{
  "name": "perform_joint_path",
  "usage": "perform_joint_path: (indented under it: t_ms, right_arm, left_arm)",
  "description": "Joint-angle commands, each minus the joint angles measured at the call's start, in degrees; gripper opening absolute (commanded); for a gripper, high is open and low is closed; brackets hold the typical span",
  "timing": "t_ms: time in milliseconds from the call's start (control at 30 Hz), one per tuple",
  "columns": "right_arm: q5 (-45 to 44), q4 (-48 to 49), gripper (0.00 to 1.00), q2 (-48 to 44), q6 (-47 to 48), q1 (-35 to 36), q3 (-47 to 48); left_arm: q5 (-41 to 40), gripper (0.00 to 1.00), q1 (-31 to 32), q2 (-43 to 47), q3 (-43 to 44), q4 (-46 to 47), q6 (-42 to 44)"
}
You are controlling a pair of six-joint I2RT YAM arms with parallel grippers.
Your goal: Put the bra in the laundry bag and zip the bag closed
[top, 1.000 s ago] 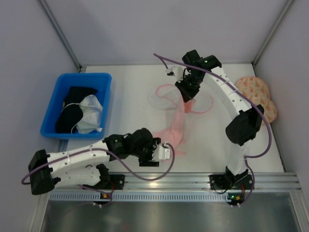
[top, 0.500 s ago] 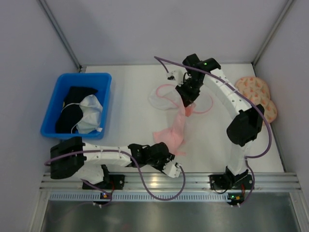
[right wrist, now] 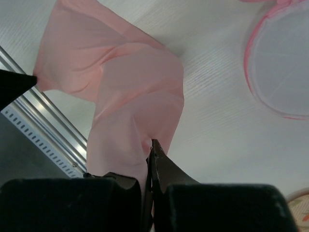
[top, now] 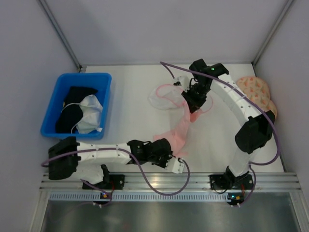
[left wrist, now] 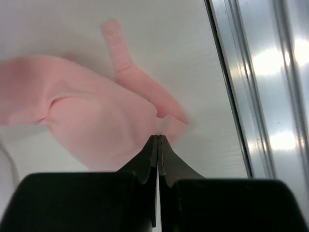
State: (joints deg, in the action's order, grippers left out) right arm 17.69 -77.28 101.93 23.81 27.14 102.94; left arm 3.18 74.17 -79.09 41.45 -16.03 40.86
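Note:
The light-pink bra (top: 179, 130) hangs stretched between my two grippers, its upper end lifted and its lower end near the table's front. My right gripper (top: 194, 112) is shut on the upper end; in the right wrist view the fabric (right wrist: 130, 82) drapes down from the pinched jaws (right wrist: 150, 145). At the bra's near corner my left gripper (top: 170, 151) is shut, its tips (left wrist: 158, 137) closed on the edge of the pink fabric (left wrist: 96, 121). The laundry bag (top: 159, 99), white mesh with pink edging, lies flat just left of the right gripper and shows in the right wrist view (right wrist: 285, 63).
A blue bin (top: 50, 113) at the left holds black and white garments (top: 79, 111). A peach speckled two-lobed item (top: 258, 92) lies at the right wall. The metal rail (top: 193, 181) runs along the front edge, close to the left gripper (left wrist: 260, 96).
My left gripper has swung right to the bra's near corner and gone from open to shut there. The right gripper has shifted a little right, still holding the bra.

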Motion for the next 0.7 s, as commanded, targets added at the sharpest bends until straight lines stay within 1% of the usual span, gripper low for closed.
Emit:
perform_joint_path:
  t_ms: [0, 33, 167, 200, 267, 300, 333, 367, 400, 433, 467, 500, 567, 600, 667]
  right_arm:
    - [1.37, 1.51, 0.0, -6.38, 1.23, -2.35, -2.47]
    - [1.55, 1.77, 0.0, -7.09, 1.32, -2.61, -3.87]
    - [2.08, 3.97, 0.0, -12.88, 1.59, -3.93, -8.62]
    - [2.08, 3.71, 0.0, -13.77, 2.02, -4.02, -9.5]
    - [2.26, 2.84, 0.0, -15.96, 3.08, -4.19, -12.31]
    - [2.69, 2.48, 0.0, -16.76, 3.6, -4.28, -13.45]
    - [2.96, 2.39, 0.0, -17.55, 3.7, -4.37, -16.42]
    - [2.96, 2.48, 0.0, -18.86, 3.78, -4.63, -18.02]
    - [2.87, 2.83, 0.0, -19.4, 3.7, -4.64, -19.77]
    - [2.7, 3.61, 0.0, -19.66, 3.52, -4.64, -22.84]
    - [2.61, 4.23, 0.0, -19.93, 3.26, -4.64, -24.26]
    - [2.35, 4.93, 0.0, -20.01, 2.65, -4.64, -25.4]
    - [2.43, 7.21, 0.0, -19.93, 2.03, -4.81, -27.87]
    - [2.43, 7.92, 0.0, -19.75, 1.24, -4.9, -28.22]
    - [2.43, 9.5, 0.0, -18.71, 0.54, -5.6, -28.23]
  left_arm:
    - [6.03, 0.0, -0.26, 11.2, 7.23, -6.37, -12.17]
    - [6.57, 0.0, -0.34, 12.63, 9.5, -7.51, -13.69]
    - [8.42, 0.0, -1.04, 17.65, 13.21, -14.01, -18.7]
    - [9.73, 0.0, -1.74, 19.05, 14.0, -14.72, -21.67]
    - [14.64, 0.0, -6.04, 19.85, 16.1, -15.6, -25.11]
    - [15.97, 0.0, -7.71, 20.03, 16.64, -16.57, -29.04]
    - [17.29, 0.0, -11.21, 19.85, 16.99, -17.01, -31.0]
    - [21.13, 0.0, -13.33, 19.76, 17.17, -17.19, -32.76]
    - [22.82, 0.0, -15.7, 19.15, 16.65, -17.1, -35.99]
    - [24.66, 0.0, -21.03, 18.71, 16.21, -17.1, -36.81]
    - [27.81, 0.0, -23.7, 18.1, 15.86, -17.1, -36.82]
    - [28.54, 0.0, -26.77, 17.14, 15.33, -17.19, -33.86]
    - [27.07, 0.0, -26.45, 16.95, 14.8, -17.02, -30.07]
    - [25.92, 0.13, -24.18, 16.25, 14.45, -17.01, -24.83]
    - [24.25, 0.3, -20.58, 15.81, 13.4, -17.28, -18.74]
